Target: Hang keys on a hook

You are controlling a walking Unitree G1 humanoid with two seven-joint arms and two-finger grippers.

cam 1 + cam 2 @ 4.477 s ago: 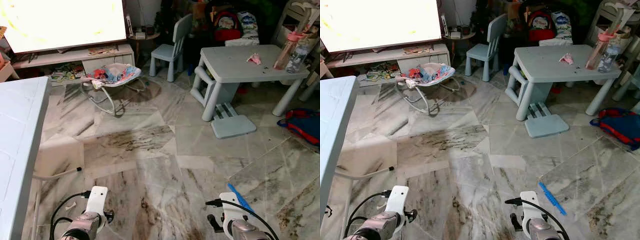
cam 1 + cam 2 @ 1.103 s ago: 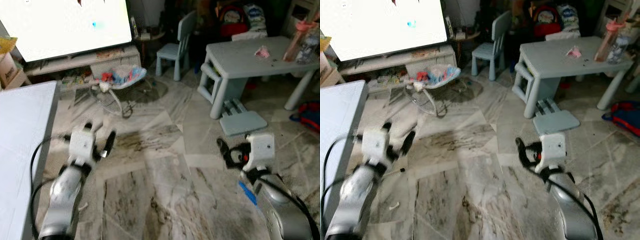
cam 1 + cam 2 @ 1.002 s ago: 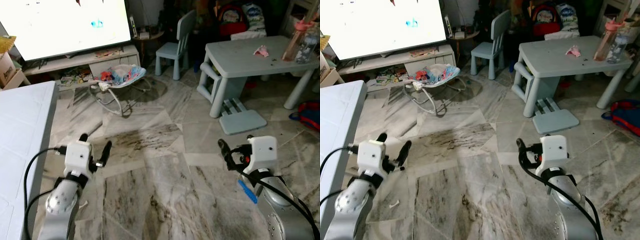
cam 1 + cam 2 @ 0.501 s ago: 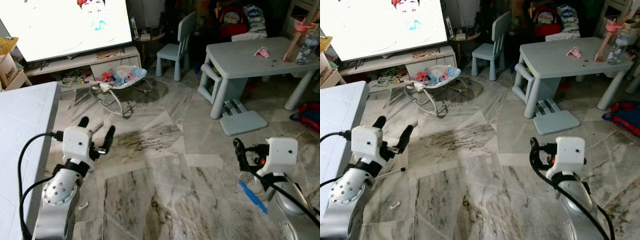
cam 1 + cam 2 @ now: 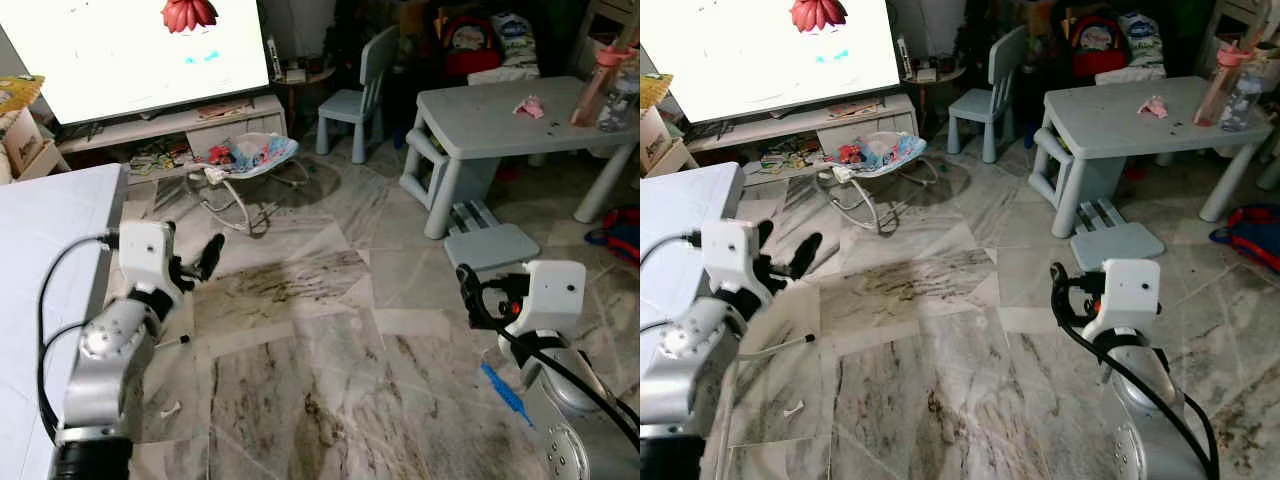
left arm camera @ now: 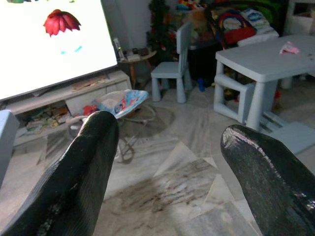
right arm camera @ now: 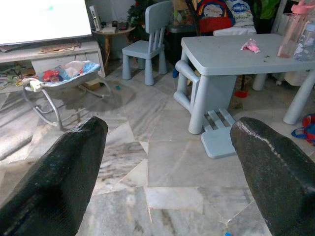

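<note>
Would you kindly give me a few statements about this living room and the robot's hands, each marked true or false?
1. The left hand is open and holds nothing. True.
2. The right hand grips a bunch of keys. False: its fingers stand apart with nothing between them.
3. A small blue chair stands beside the light table. True.
4. The baby bouncer sits on top of the table. False: it stands on the marble floor in front of the screen.
5. A pink-lidded bottle stands on the table. True.
</note>
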